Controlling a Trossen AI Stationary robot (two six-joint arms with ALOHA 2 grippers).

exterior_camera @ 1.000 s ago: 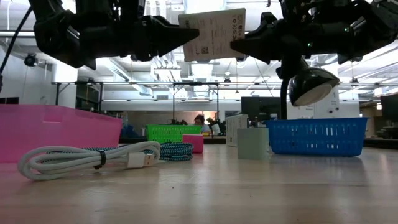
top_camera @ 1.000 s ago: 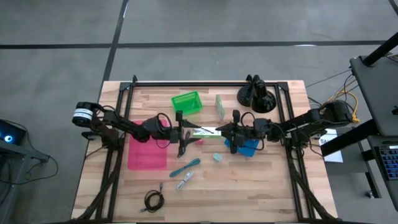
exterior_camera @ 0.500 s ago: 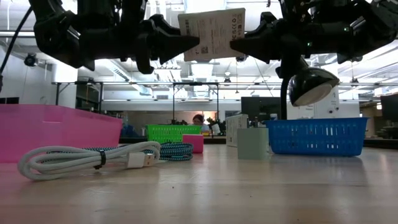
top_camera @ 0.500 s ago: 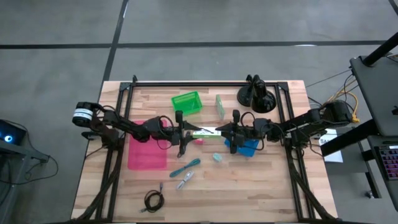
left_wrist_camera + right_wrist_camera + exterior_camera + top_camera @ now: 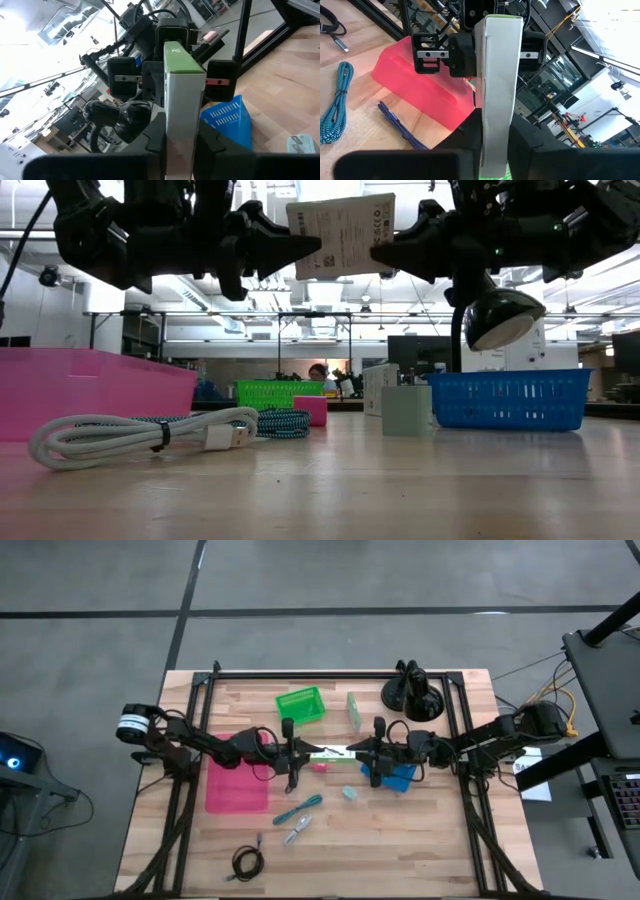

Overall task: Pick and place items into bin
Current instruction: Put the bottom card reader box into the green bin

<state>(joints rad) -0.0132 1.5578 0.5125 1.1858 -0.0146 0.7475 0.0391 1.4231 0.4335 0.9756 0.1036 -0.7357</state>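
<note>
White bar [image 5: 328, 751] with a green edge hung mid-air between the left gripper [image 5: 297, 752] and right gripper [image 5: 362, 750], both clamped on its ends, no item yet binned, I'd judge.

Box [image 5: 328, 751] between both arms above table [image 5: 420, 840], bins apparently flanking

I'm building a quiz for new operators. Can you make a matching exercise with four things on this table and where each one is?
Things:
1 box
2 pink bin
3 black cable
4 blue basket

Places:
A beneath the right arm
B in the air, between left gripper and right gripper
C coiled near the table edge
D beneath the left arm

Pairs: 1-B, 2-D, 3-C, 4-A
</note>
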